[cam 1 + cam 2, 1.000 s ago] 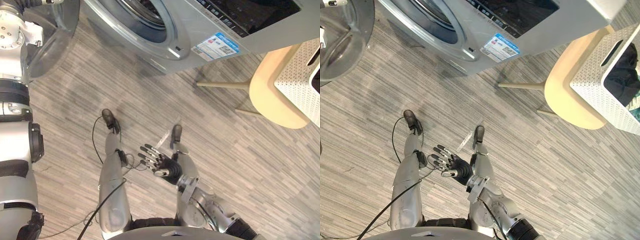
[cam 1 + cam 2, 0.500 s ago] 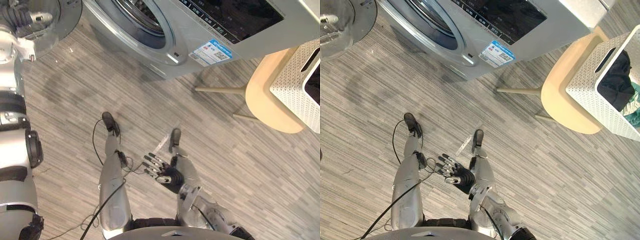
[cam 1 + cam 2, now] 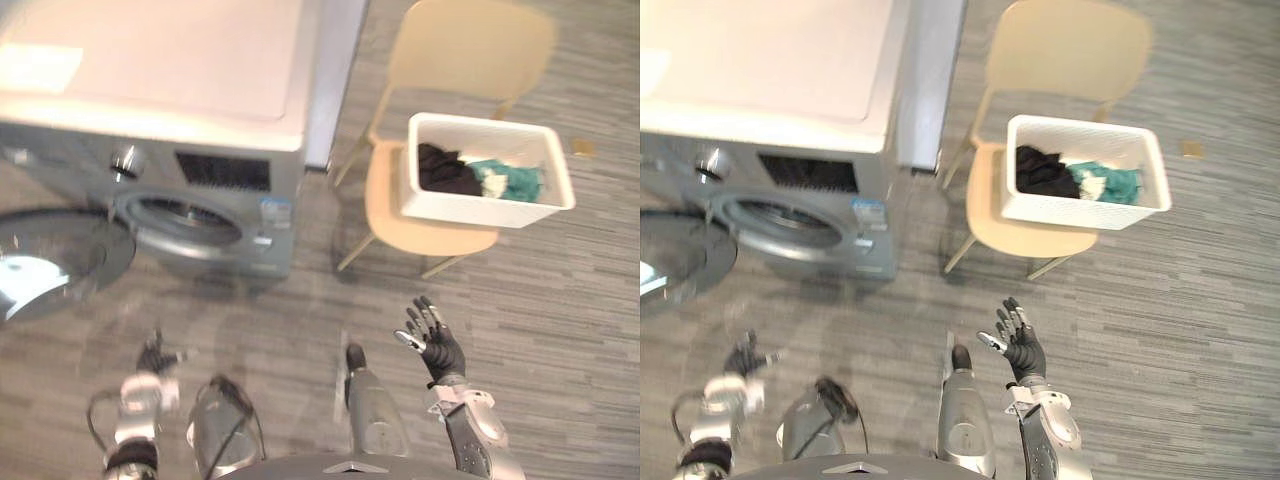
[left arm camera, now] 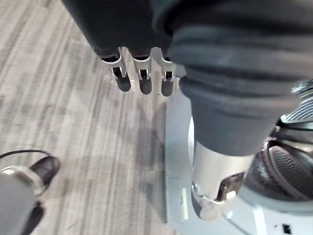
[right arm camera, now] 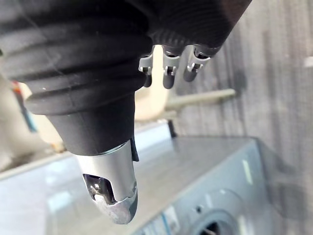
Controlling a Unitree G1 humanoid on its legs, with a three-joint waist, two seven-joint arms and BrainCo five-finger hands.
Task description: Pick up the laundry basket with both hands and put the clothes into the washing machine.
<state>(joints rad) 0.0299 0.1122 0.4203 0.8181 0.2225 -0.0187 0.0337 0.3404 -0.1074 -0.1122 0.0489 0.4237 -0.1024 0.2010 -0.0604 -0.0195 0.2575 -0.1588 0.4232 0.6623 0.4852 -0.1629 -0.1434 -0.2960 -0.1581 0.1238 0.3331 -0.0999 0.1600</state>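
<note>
right robot hand (image 3: 432,340) spread open, empty | left robot hand (image 4: 142,81) relaxed, empty | laundry basket (image 3: 480,208) sits on chair (image 3: 385,205)

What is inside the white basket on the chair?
A black garment and teal cloth lie in the laundry basket; anything beneath them is covered.

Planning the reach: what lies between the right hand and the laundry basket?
In the left eye view, bare floor beyond the right hand, then the chair seat under the laundry basket.
</note>
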